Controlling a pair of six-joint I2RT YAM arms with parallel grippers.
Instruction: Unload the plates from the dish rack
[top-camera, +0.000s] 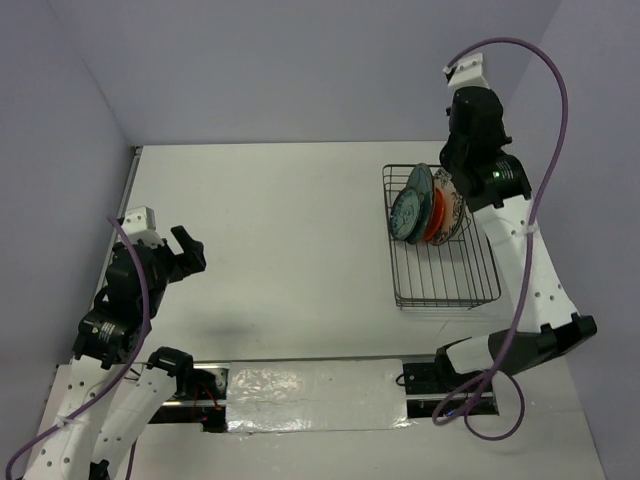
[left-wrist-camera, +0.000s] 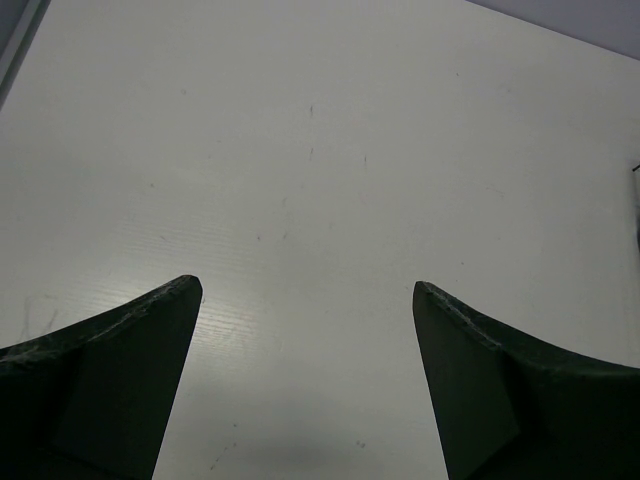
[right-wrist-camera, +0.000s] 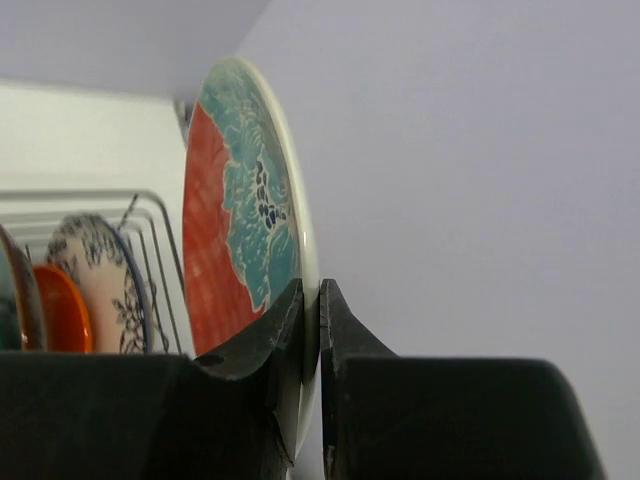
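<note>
Right claw (right-wrist-camera: 311, 292) clamped on teal-and-red plate (right-wrist-camera: 240, 220) rim at dish rack's (top-camera: 445, 275) far end; left claw (left-wrist-camera: 308, 288) wide, over counter (left-wrist-camera: 320, 150).

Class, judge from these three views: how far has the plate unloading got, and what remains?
Done: nothing visible; no plate lies on the table. In hand: the right gripper pinches the rim of the teal-and-red plate. Remaining: the other plates stand in the dish rack; the left gripper hangs open.
</note>
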